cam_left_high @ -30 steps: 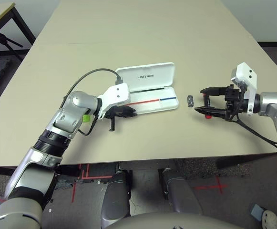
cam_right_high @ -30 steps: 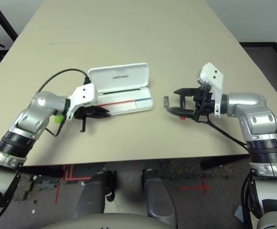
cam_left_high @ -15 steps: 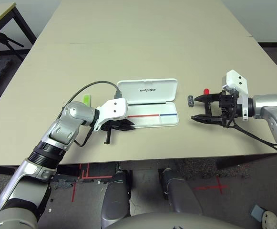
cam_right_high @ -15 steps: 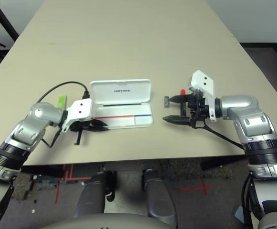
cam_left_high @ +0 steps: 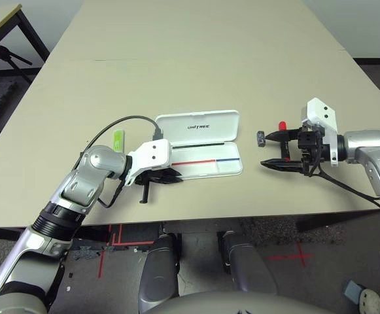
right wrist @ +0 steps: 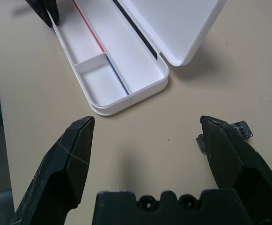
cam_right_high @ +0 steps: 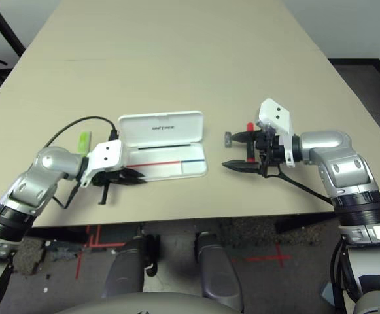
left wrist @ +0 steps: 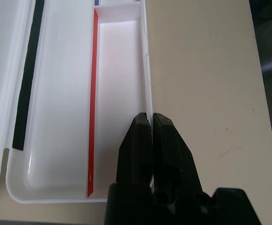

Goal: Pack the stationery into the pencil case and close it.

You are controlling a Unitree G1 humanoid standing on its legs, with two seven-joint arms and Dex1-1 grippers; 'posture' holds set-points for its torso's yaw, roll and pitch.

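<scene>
Evidently, packing has yet to begin: we see the white case (cam_left_high: 210,169) lying open at the table's middle, empty of stationery. Our left gripper (left wrist: 148,116) is closed in a narrow pinch on its near wall, presumably steadying it. Our right gripper (cam_left_high: 265,149) stands wide open, holding nothing, and points leftward toward the case. The dark clip (cam_left_high: 261,139) lies just off the tip of its farther finger, rather than between the two, its long axis running away from us, across the line of pointing; we judge a small shift away from us would centre it. The red marker (cam_left_high: 282,125), partly hidden, seems to lie crosswise beneath the same gripper. The green bar (cam_left_high: 118,140) rests left of the case, nearer the left arm.
</scene>
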